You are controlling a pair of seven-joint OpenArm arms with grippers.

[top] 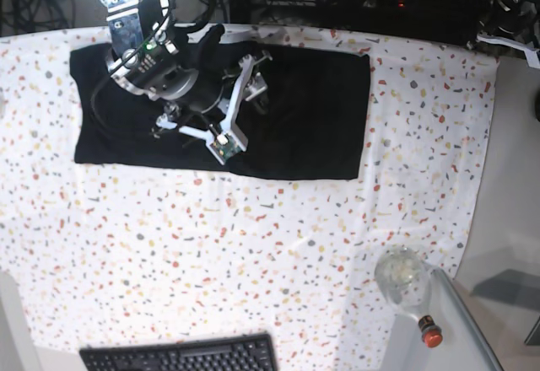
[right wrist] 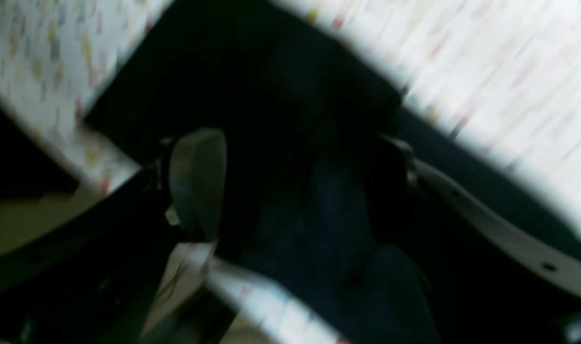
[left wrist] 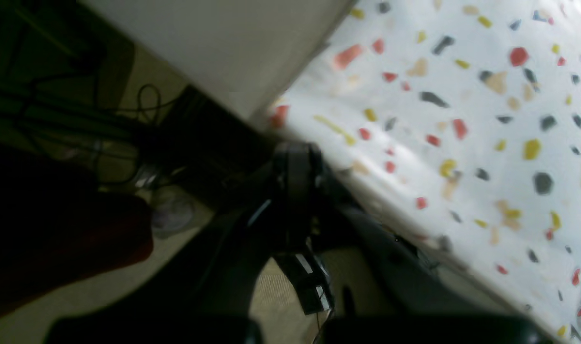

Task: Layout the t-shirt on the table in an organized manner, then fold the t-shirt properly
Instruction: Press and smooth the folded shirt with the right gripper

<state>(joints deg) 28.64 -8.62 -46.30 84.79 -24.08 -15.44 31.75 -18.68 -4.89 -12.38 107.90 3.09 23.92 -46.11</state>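
**A:** Were there any containers on the worktop [top: 253, 244]?

**B:** One, a clear glass jar [top: 402, 275] near the worktop's front corner, well apart from the right end effector [top: 240, 111]. Something pale sat inside it, but I could not tell what. Just beside it lay a small red-capped object [top: 429, 334], on the plain grey side surface [top: 515, 219].

**A:** And the t-shirt?

**B:** The t-shirt [top: 312, 118] lay spread as a wide black rectangle along the far side of the worktop, directly under the right end effector. In the right wrist view, dark fabric filled the space between the two fingers [right wrist: 197, 184], though the picture was too blurred to show a grip.

**A:** So how did the end effectors stand?

**B:** The right one's jaws stood parted over the cloth, with nothing I could call held. The left end effector [left wrist: 295, 167] had its jaws closed together with nothing between them, hanging just past the worktop's edge over the floor.

**A:** The surroundings?

**B:** White cloth with red, yellow and grey flecks covered the worktop. A black keyboard [top: 181, 356] sat at the near edge, well apart from the right end effector. Dark cables [top: 34, 0] lay beyond the far edge.
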